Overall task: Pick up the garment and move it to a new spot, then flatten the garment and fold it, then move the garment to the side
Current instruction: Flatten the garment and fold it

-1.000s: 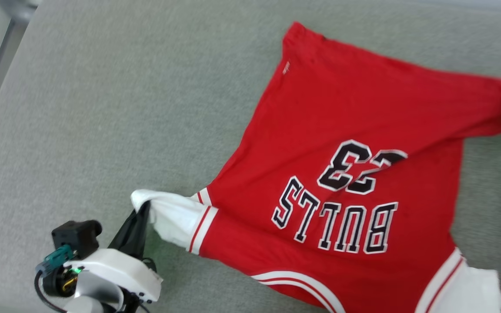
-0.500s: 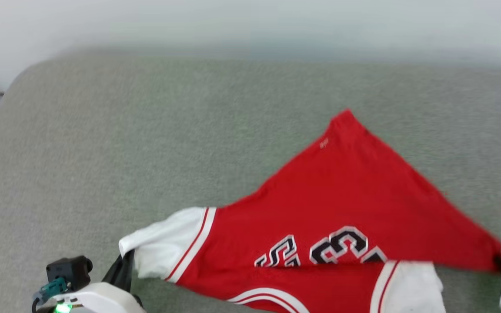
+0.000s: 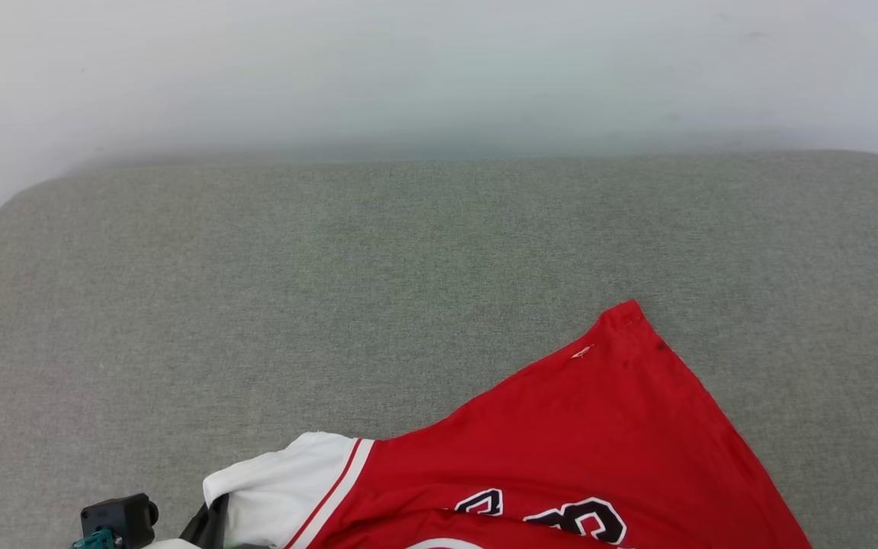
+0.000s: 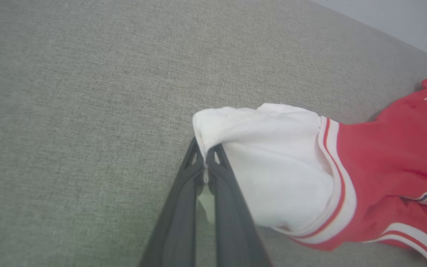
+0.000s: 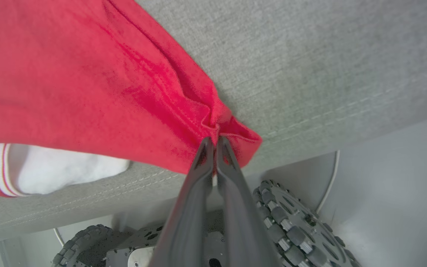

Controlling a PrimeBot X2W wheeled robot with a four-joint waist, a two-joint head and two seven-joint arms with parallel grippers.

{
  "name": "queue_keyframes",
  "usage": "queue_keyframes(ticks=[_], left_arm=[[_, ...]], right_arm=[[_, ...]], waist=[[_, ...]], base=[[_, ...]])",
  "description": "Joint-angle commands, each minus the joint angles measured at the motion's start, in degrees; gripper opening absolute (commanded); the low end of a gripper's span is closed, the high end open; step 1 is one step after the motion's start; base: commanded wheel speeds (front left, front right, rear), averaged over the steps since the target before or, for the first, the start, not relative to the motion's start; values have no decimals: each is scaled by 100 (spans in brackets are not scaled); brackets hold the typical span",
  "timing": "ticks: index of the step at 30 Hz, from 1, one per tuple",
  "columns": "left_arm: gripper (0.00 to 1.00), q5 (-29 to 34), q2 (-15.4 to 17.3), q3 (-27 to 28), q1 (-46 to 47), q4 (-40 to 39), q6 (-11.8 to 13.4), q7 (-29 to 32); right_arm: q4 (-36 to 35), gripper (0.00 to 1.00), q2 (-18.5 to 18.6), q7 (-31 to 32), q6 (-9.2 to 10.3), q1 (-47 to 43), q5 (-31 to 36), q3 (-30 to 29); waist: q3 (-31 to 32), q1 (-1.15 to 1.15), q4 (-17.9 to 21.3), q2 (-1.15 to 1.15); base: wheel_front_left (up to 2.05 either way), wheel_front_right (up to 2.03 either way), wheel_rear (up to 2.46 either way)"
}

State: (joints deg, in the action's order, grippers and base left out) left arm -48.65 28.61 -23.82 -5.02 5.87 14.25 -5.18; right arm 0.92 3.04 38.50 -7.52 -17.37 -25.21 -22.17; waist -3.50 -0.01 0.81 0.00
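While the shirt [image 3: 599, 442] is lying along the near edge of the tabletop [image 3: 332, 267], the left claw [image 4: 206, 157] is clamping its white sleeve [image 4: 272, 159] and the right claw [image 5: 213, 142] is pinching a red corner [image 5: 235, 133], likely to stretch it flat.

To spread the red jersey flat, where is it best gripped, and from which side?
On the garment, grip outer edges: the white sleeve hem, where the left gripper pinches, and the red corner in the right gripper. Approach from outside, fingers low; thin fabric bunches easily.
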Motion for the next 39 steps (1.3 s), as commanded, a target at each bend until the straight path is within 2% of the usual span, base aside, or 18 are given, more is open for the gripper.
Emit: queue_keyframes(ticks=[1, 9, 13, 16, 20, 23, 30, 33, 39], left_arm=[[0, 3, 35, -14, -33, 6, -14, 19], [0, 30, 48, -26, 71, -25, -20, -5], [0, 68, 33, -39, 178, -40, -41, -43], [0, 119, -8, -72, 314, -57, -61, -64], [0, 169, -69, -94, 508, -103, -135, -141], [0, 211, -138, -147, 697, -91, -195, -174], [0, 311, -228, -171, 1116, -54, -327, -335], [0, 341, -279, -186, 1260, -22, -400, -427], [0, 396, -397, -249, 1527, 55, -528, -551]], right_arm=[[54, 100, -17, -131, 5, 52, -57, 65], [-69, 100, 10, -1709, 5, 650, 474, 321], [52, 100, 200, -2408, 5, 1091, 633, 510], [257, 100, 342, -2670, 5, 1515, 613, 687], [499, 100, 493, -2696, 5, 2005, 534, 800], [780, 100, 726, -2359, 5, 2499, 428, 1018], [1221, 100, 1587, -549, 5, 3753, -54, 2071], [1232, 100, 1821, 131, 5, 4202, -207, 2491], [1407, 100, 2097, 731, 5, 4804, -222, 2931]], waist=[[28, 1, 21, 0], [26, 1, 1, 0], [-72, 1, -77, 0], [-202, 1, -185, 0], [-406, 1, -339, 0], [-576, 1, -483, 0], [-1070, 1, -731, 0], [-1260, 1, -830, 0], [-1619, 1, -1042, 0]], base=[[0, 0, 0], [0, 0, 0], [0, 0, 0], [0, 0, 0], [0, 0, 0], [0, 0, 0], [0, 0, 0], [0, 0, 0], [0, 0, 0]])
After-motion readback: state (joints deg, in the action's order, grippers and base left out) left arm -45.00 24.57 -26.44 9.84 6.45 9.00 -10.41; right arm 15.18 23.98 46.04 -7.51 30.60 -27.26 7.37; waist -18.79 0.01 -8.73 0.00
